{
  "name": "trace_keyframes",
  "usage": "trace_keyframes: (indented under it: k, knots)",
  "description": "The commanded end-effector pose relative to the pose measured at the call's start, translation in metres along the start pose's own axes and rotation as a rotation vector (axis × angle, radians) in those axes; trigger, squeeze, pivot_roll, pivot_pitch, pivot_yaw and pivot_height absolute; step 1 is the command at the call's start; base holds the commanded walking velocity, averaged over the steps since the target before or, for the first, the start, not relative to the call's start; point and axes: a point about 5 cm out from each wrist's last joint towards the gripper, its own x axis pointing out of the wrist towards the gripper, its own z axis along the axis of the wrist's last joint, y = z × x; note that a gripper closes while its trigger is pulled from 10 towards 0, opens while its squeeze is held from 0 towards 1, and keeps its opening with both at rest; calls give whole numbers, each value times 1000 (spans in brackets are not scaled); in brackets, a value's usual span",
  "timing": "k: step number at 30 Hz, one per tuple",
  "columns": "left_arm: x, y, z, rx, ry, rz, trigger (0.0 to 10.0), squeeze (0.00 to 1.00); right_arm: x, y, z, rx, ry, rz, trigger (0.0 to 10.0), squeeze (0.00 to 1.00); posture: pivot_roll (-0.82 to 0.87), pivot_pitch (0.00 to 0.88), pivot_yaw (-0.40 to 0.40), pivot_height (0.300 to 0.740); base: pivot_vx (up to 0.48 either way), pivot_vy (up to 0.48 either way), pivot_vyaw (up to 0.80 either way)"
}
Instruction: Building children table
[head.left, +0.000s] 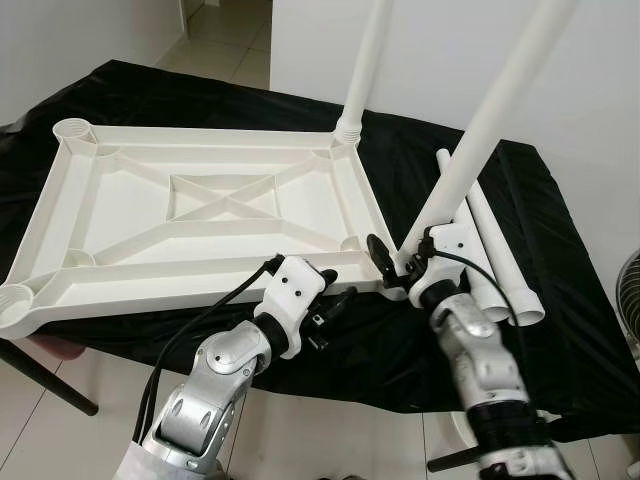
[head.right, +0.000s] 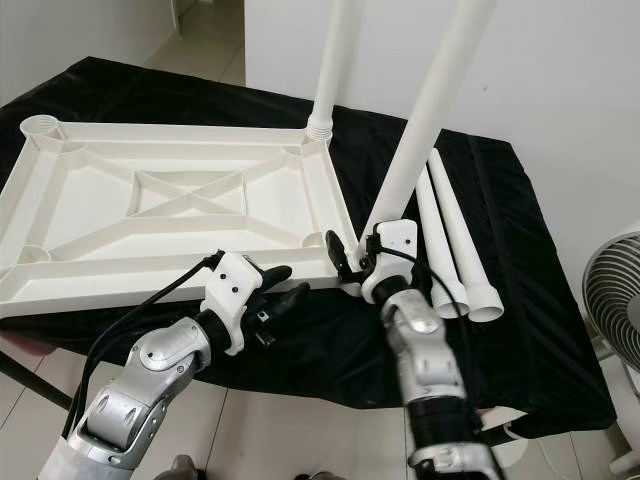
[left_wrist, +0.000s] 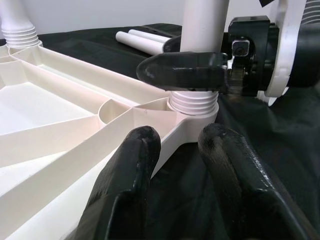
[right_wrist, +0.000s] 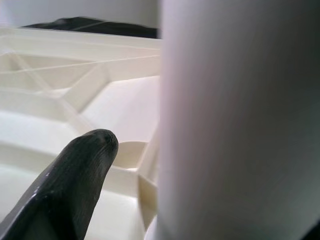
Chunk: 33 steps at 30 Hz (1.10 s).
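Note:
The white table top (head.left: 200, 133) lies upside down on a black-covered table. One white leg (head.left: 365, 60) stands in its far right corner socket. A second leg (head.left: 490, 120) leans in the near right corner socket (left_wrist: 192, 102). My right gripper (head.left: 395, 262) is open around this leg's base; one finger (right_wrist: 85, 165) stands a little off the leg (right_wrist: 235, 120). My left gripper (head.left: 330, 318) is open with a narrow gap between its fingertips, just in front of that same corner and low over the cloth, holding nothing.
Two loose white legs (head.left: 490, 250) lie side by side on the black cloth (head.left: 560, 300) to the right of the table top. A white fan (head.right: 610, 290) stands on the floor at the far right. A white wall rises behind the table.

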Motion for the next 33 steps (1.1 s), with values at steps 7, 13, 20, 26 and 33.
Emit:
trace_keyframes:
  k: [7,13,20,26,33]
  knots:
    - [2,-3,1,-6,-2,-11,10000,0,3,-12,-7,-53,68,194,10000,0,160,63,-116,740,0,0,0]
    - [2,-3,0,-7,-1,-5,10000,0,3,-18,-15,-35,98,202,0,0,174,53,-126,740,0,0,0]
    - [1,-4,0,-12,0,-3,10000,0,3,-23,-19,19,94,126,0,0,171,49,-127,740,0,0,0]
    - [2,-4,0,-13,-1,-9,10000,0,6,-20,-26,31,126,28,0,0,165,47,-125,740,0,0,0]
    - [2,-6,0,-16,1,-25,10000,0,9,-9,-29,122,128,-206,0,0,152,51,-115,740,0,0,0]
